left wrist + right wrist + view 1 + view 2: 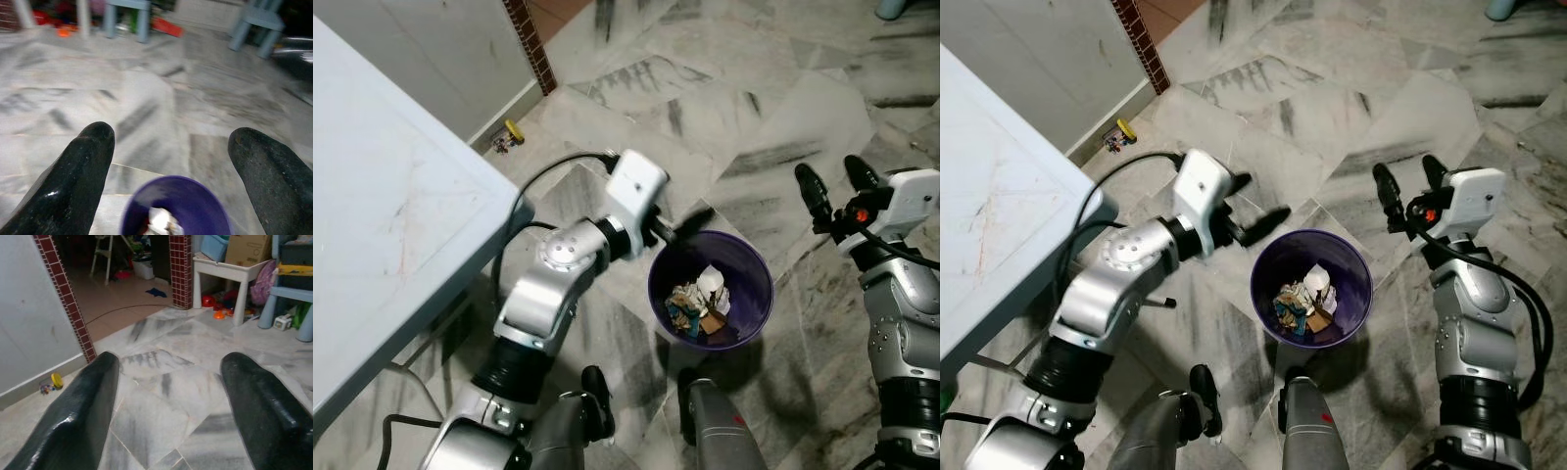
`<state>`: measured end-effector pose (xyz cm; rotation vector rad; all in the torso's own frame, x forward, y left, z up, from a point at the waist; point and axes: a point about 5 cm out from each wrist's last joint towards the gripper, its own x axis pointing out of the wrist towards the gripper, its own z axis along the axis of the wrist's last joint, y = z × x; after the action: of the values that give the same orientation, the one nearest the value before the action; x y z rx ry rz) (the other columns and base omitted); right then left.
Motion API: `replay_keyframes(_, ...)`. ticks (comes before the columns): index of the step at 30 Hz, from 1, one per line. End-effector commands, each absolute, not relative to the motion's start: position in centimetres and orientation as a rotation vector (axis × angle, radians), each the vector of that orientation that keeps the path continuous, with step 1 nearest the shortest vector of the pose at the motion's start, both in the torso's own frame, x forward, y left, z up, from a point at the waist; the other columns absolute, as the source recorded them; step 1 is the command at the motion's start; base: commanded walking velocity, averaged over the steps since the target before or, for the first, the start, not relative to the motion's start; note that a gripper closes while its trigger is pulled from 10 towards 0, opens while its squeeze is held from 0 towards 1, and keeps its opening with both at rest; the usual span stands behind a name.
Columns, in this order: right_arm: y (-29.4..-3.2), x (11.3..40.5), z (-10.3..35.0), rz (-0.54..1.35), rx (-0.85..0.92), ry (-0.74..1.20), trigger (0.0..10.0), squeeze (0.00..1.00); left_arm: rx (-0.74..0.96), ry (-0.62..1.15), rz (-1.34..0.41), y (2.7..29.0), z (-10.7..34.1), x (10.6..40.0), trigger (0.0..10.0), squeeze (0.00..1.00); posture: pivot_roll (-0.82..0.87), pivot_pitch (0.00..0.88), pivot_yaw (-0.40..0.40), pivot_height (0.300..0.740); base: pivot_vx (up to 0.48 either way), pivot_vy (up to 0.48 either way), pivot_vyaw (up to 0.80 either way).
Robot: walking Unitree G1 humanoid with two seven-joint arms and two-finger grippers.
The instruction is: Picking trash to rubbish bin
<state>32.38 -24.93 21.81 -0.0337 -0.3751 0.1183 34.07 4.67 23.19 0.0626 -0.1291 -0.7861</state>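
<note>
Trash [702, 301] sits in the purple bin [756, 266]; our left hand [1258, 208] above its rim, right hand [1407, 189] both wide open, empty. Prob. done; we see no more trash.

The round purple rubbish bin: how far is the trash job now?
Done: crumpled white and brown trash already lies inside the round purple rubbish bin. In hand: nothing; the left gripper hangs open at the bin's rim, and the right gripper is open and empty, apart. Left: no other trash shows on the marble floor.

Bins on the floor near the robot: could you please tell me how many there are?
1. A purple bin stands on the floor just ahead of the robot, beside the open left gripper, with trash inside. Others may be out of frame.
</note>
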Motion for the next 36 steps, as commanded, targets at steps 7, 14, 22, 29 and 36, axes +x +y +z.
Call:
replay_keyframes(7,-25.8,30.8,22.9,-0.058,-0.063,-0.362,10.0,0.00,-0.001,-0.134,-0.568,8.9,23.8,35.8,10.0,0.00,-0.11,0.253,0.060,0.740,0.000,0.000,0.00)
replay_keyframes(14,-25.6,30.1,22.6,-0.108,-0.071,-0.335,10.0,0.00,-0.053,-0.125,-0.450,11.2,23.8,36.2,10.0,0.00,-0.11,0.204,0.047,0.740,0.000,0.000,0.00)
replay_keyframes(22,-25.4,29.4,22.3,-0.181,-0.061,-0.317,10.0,0.00,-0.079,-0.105,-0.360,13.0,22.9,35.9,10.0,0.00,-0.11,0.128,0.031,0.740,0.000,0.000,0.00)
replay_keyframes(29,-24.3,29.4,21.5,-0.187,-0.037,-0.293,10.0,0.00,-0.119,-0.070,-0.310,13.5,21.5,35.6,10.0,0.00,-0.11,0.076,0.028,0.740,0.000,0.000,0.00)
replay_keyframes(36,-24.1,29.0,20.9,-0.198,-0.038,-0.278,10.0,0.00,-0.118,-0.053,-0.280,13.8,20.4,35.3,10.0,0.00,-0.11,0.041,0.033,0.740,0.000,0.000,0.00)
